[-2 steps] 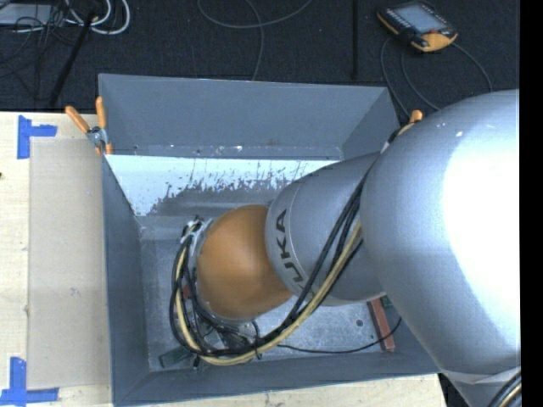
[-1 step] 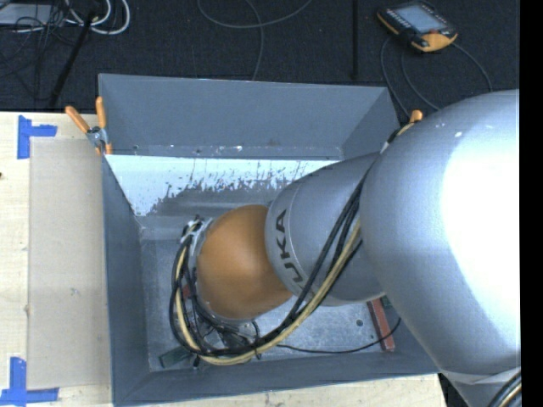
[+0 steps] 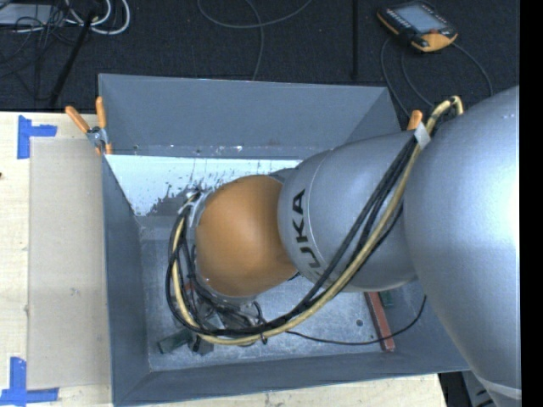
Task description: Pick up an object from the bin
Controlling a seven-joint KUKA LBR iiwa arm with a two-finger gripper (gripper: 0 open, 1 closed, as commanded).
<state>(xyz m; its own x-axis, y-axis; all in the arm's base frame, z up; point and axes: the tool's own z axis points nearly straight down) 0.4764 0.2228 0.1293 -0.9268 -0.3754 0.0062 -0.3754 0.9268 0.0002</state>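
Observation:
My gripper is low in the front left part of the bin, and what I see of it is a dark body among cables below the arm's wrist. A small dark flat thing lies on the bin floor just to its front left; whether the gripper touches it I cannot tell. A thin reddish-brown bar lies on the floor at the front right, apart from the gripper.
The arm, with its orange wrist cover and looped yellow and black cables, reaches in from the right and hides most of the bin floor. A thin dark wire runs along the floor near the front wall. The back wall slopes up steeply.

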